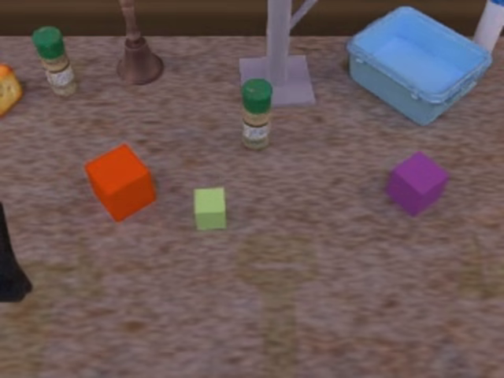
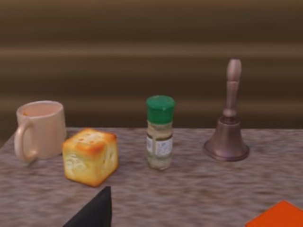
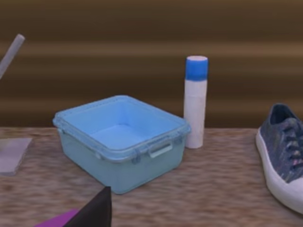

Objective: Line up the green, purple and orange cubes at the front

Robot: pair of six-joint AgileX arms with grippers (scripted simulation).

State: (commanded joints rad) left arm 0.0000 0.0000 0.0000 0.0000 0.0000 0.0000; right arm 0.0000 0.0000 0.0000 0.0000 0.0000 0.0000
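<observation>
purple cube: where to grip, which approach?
Come straight down with the right arm. The purple cube sits rotated on the table, so turn the wrist and close on two opposite flat side faces. It stands clear of the blue tub, so the fingers should have room.

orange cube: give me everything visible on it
The orange cube is plain, matte, bright orange and unmarked, the largest of the three cubes. It sits flat on the table at the left, turned slightly askew to the table's edges. Nothing touches it; the green cube lies apart to its right. The left wrist view catches only one corner.
</observation>
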